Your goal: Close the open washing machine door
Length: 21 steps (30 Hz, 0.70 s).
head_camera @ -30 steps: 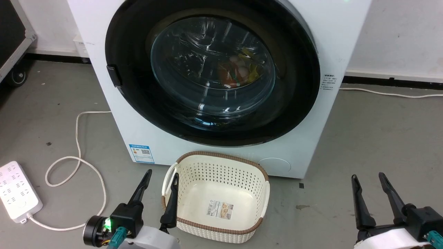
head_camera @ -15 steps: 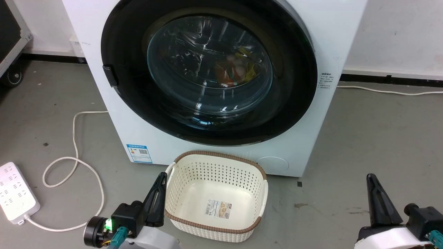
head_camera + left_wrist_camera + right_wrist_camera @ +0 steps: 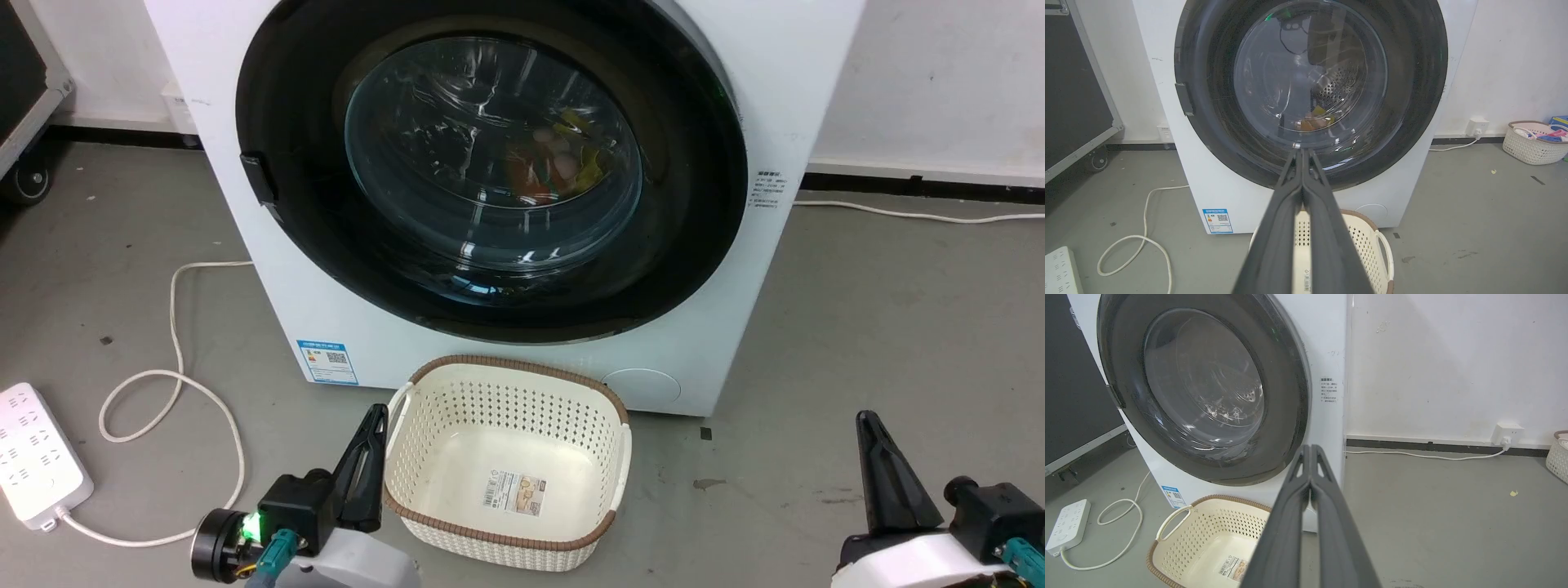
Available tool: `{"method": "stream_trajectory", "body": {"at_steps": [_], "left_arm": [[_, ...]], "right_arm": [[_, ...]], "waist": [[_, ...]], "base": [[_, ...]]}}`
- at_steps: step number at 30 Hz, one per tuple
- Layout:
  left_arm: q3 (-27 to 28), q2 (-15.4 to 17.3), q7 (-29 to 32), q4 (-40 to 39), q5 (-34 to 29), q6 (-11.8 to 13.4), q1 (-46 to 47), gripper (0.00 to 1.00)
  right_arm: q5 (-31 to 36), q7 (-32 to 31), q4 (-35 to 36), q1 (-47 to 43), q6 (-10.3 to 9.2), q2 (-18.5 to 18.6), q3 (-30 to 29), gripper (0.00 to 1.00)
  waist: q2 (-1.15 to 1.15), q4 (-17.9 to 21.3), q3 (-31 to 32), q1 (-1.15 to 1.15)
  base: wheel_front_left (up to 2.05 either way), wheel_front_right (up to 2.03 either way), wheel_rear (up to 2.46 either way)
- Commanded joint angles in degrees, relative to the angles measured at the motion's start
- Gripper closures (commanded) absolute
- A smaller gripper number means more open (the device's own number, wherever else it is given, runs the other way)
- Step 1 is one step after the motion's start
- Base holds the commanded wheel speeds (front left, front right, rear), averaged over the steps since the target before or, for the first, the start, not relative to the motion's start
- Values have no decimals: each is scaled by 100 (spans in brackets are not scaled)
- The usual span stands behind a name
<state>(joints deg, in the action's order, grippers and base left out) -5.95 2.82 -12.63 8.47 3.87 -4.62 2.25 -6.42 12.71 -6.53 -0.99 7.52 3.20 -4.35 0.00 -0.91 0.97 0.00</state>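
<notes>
The washing machine door (image 3: 490,163) has a wide black rim and a bulging glass centre, and it lies flat against the white machine's front. Its latch tab (image 3: 257,175) sits on the left rim. Coloured laundry (image 3: 555,163) shows through the glass. My left gripper (image 3: 377,415) is shut and empty, held in the air near the basket's left side, well short of the door (image 3: 1310,81). My right gripper (image 3: 865,420) is also shut and empty at the lower right, away from the door (image 3: 1202,384). In the wrist views the left gripper (image 3: 1302,152) and the right gripper (image 3: 1310,448) show their fingers pressed together.
A cream perforated basket (image 3: 522,363) stands on the floor right before the machine. A white power strip (image 3: 37,453) and its looped cable (image 3: 171,327) lie at the left. A black wheeled case (image 3: 24,65) stands far left. Another basket (image 3: 1533,143) holds clothes far right.
Both grippers were open a second ago and have since shut with nothing in them. The head camera has shifted slightly; the door looks the same.
</notes>
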Motion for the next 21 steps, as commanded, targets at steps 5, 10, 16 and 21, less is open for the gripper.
{"method": "stream_trajectory", "body": {"at_steps": [5, 10, 16, 21], "left_arm": [[56, 1, 68, -74, -50, 57, -42, 100], [82, 1, 127, -112, -67, 77, -51, 100], [114, 2, 197, -158, -87, 101, -62, 100], [140, 2, 256, -196, -103, 120, -71, 100]], "right_arm": [[73, -71, 81, 17, -1, -6, 33, 100], [101, -129, 109, 21, -1, -7, 53, 100], [135, -200, 142, 26, -1, -9, 76, 100], [163, -259, 170, 30, -1, -10, 96, 100]], "waist": [[0, 4, -5, 0], [0, 8, -9, 0], [0, 13, -15, 0], [0, 18, -19, 0]], "base": [[0, 0, 0], [0, 0, 0], [0, 0, 0], [0, 0, 0]]}}
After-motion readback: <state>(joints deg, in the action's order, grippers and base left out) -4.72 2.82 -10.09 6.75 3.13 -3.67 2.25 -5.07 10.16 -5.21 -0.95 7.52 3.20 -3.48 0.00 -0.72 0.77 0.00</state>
